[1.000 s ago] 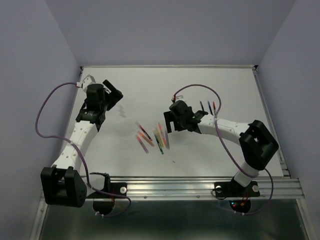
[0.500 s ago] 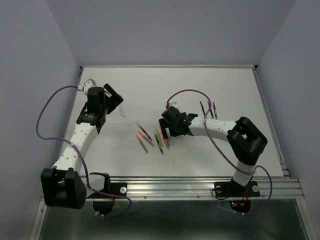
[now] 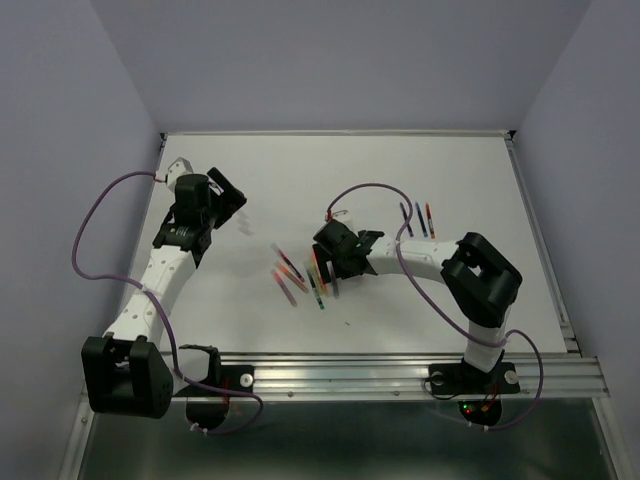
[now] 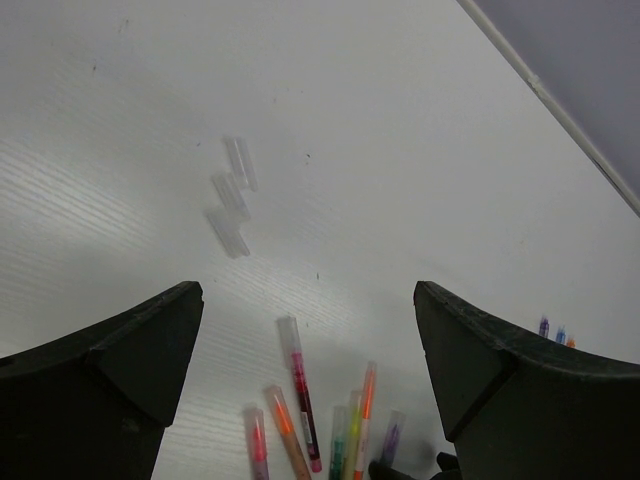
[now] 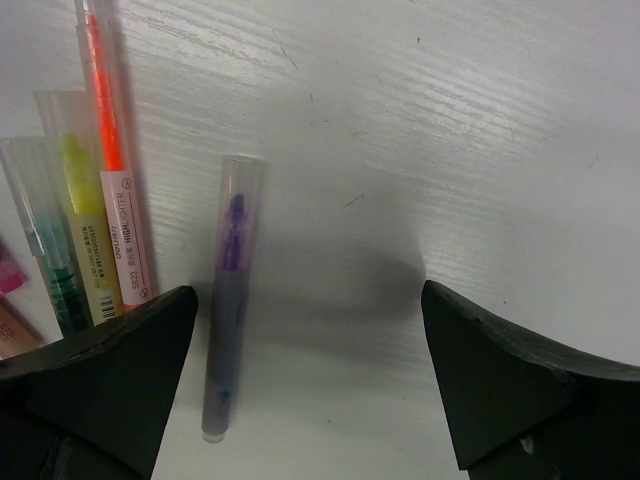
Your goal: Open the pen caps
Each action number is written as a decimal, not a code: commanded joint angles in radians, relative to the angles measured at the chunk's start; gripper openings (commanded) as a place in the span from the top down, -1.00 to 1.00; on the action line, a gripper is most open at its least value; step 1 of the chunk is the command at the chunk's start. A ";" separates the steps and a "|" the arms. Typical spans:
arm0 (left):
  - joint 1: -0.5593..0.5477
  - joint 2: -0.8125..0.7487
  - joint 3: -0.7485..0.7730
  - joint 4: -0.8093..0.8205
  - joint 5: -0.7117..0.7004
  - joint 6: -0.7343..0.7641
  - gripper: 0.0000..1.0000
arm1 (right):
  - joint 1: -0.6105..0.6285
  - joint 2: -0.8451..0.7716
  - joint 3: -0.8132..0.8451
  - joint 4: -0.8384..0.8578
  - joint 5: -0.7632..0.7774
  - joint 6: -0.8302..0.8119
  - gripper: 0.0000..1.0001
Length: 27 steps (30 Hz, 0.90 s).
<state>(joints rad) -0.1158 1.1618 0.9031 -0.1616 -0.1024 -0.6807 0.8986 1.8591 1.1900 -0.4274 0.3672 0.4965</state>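
Observation:
Several capped highlighter pens (image 3: 305,275) lie in a loose fan at the table's middle. In the right wrist view I see a purple pen (image 5: 226,300) with a clear cap, and next to it orange (image 5: 108,150), yellow (image 5: 76,190) and green (image 5: 48,250) ones. My right gripper (image 3: 335,268) is open and low over the fan's right edge. The purple pen lies just inside its left finger (image 5: 110,360), untouched. My left gripper (image 3: 226,196) is open and empty, up and to the left of the pens (image 4: 300,400). Three clear loose caps (image 4: 232,196) lie on the table ahead of it.
Three thin pens (image 3: 417,217), dark blue and red, lie at the back right; their tips show in the left wrist view (image 4: 555,330). The white table (image 3: 300,170) ends at a metal rail (image 3: 400,372) in front. Purple cables loop over both arms.
My right gripper has moved left and down, onto the right edge of the pen fan. The left gripper shifted slightly, then stayed still. The orange, yellow and green pens next to the purple one have moved slightly left.

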 commanded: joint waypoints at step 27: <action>0.004 -0.034 -0.030 0.082 0.160 0.039 -0.98 | 0.014 -0.101 -0.072 -0.015 0.061 -0.022 0.99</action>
<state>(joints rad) -0.1158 1.1614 0.8974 -0.1501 -0.0605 -0.6769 0.9047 1.8248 1.1355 -0.4114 0.3595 0.5617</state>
